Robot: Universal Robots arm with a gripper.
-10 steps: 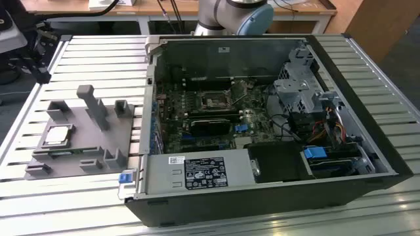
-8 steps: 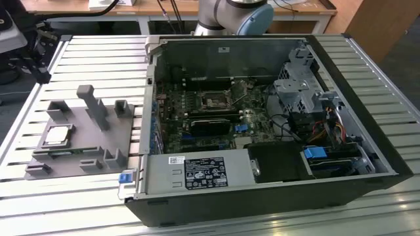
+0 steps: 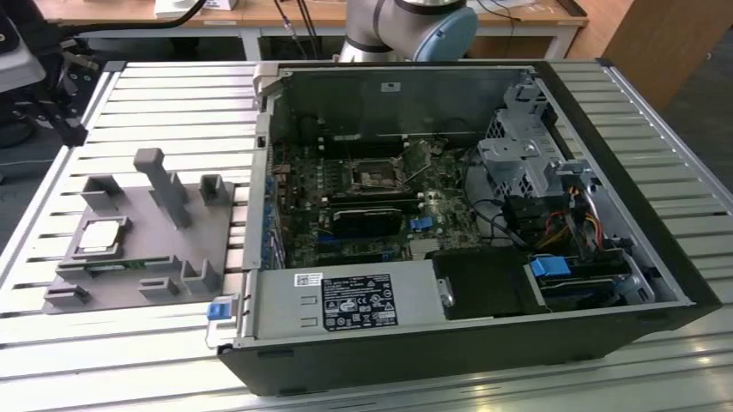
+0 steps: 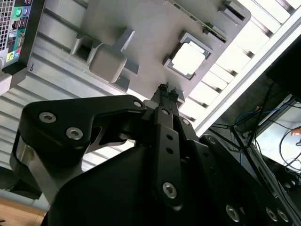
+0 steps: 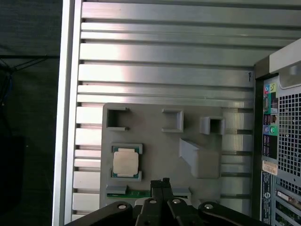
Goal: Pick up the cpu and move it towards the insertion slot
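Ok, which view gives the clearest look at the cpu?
The first wrist view: the cpu is seen straight on, unobstructed, seated in the grey fixture. The second wrist view shows it obliquely and washed out by glare; the exterior view shows it from farther off, on the exterior view's left.

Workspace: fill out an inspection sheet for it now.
Surface: slatted metal table bearing the open computer case and the grey fixture.
Job's things: cpu lies in a fixture recess, untouched; insertion slot sits on the motherboard inside the case.
Clutter: green memory stick in the fixture beside the cpu.
End effector: shut, holding nothing, clear of the cpu.
Cables: wire bundle inside the case.
Surroundings: arm base behind the case; wooden desks beyond.
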